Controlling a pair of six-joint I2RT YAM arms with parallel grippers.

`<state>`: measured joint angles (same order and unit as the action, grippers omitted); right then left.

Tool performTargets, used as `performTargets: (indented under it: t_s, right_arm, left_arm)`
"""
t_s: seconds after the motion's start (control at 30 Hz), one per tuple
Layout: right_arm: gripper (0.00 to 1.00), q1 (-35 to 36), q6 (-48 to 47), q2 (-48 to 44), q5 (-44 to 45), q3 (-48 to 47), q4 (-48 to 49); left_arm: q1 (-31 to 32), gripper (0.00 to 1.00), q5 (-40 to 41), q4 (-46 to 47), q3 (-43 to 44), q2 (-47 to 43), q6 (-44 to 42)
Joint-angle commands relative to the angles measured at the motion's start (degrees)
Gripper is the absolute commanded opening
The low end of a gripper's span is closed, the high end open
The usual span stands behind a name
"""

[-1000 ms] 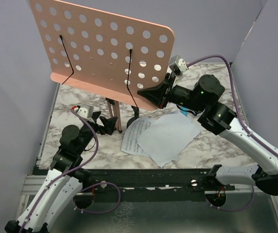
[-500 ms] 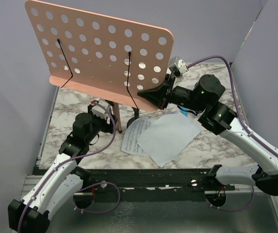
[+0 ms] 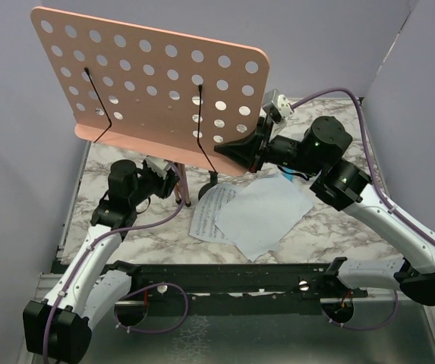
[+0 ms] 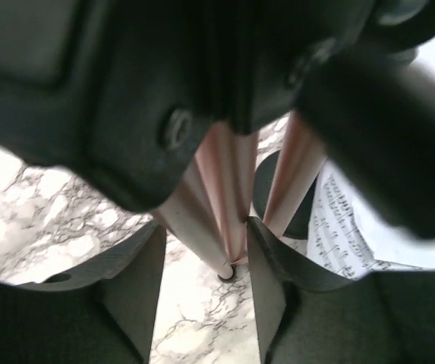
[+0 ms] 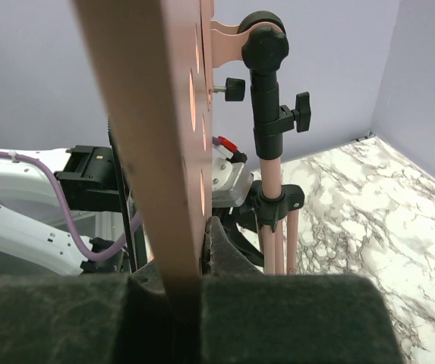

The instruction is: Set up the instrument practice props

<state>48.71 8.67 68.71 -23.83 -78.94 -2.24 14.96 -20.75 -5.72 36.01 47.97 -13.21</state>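
The pink hole-dotted music stand stands tilted over the marble table. My right gripper is shut on the plate's lower right edge. Behind the plate is the stand's pole. The folded tripod legs sit between the jaws of my left gripper. Its right finger touches the legs, and a gap remains at the left finger. In the top view, that gripper is under the plate. Two sheet-music pages lie overlapped on the table, one printed side up. A black round base sits behind the legs.
Grey walls close in the table on the left, back and right. The left arm reaches in from the near left. The right arm crosses the right side above the pages. A black rail runs along the near edge.
My left arm has pushed forward and right onto the tripod legs, and its jaws have narrowed around them. The stand's plate has moved only a little. The right gripper holds as before.
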Motion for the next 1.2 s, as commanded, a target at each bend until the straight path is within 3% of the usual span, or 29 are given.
performTargets:
  t_s: [0.0,0.17,0.2,0.23,0.27,0.63,1.17]
  right_arm:
    - [0.01,0.1,-0.1,0.4,-1.3,-1.7,-4.3]
    - [0.0,0.1,0.2,1.0,-0.3,-2.4,-4.7]
    - [0.0,0.2,0.2,1.1,-0.2,-2.6,-4.8]
    - [0.01,0.1,0.1,1.3,0.0,-2.7,-4.9]
    - [0.01,0.1,0.1,1.5,0.2,-2.8,-5.0]
    - [0.01,0.1,-0.4,3.4,2.8,-5.3,-6.6]
    - [0.01,0.1,0.9,4.8,17.1,-7.1,-8.6]
  left_arm:
    - [-0.8,0.43,-9.5,2.1,2.9,0.2,-3.3]
    - [-0.8,0.29,-9.3,2.0,1.9,-1.9,-4.0]
    - [-0.8,0.21,-9.3,2.0,1.6,-2.4,-3.9]
    - [-0.8,0.05,-8.8,1.9,1.5,-2.7,-3.9]
    - [-0.8,0.0,-7.8,1.9,1.3,-3.2,-3.5]
    - [-0.8,0.0,-3.1,1.8,1.1,-5.5,-0.7]
    - [-0.8,0.0,-2.8,1.5,3.5,-4.0,7.9]
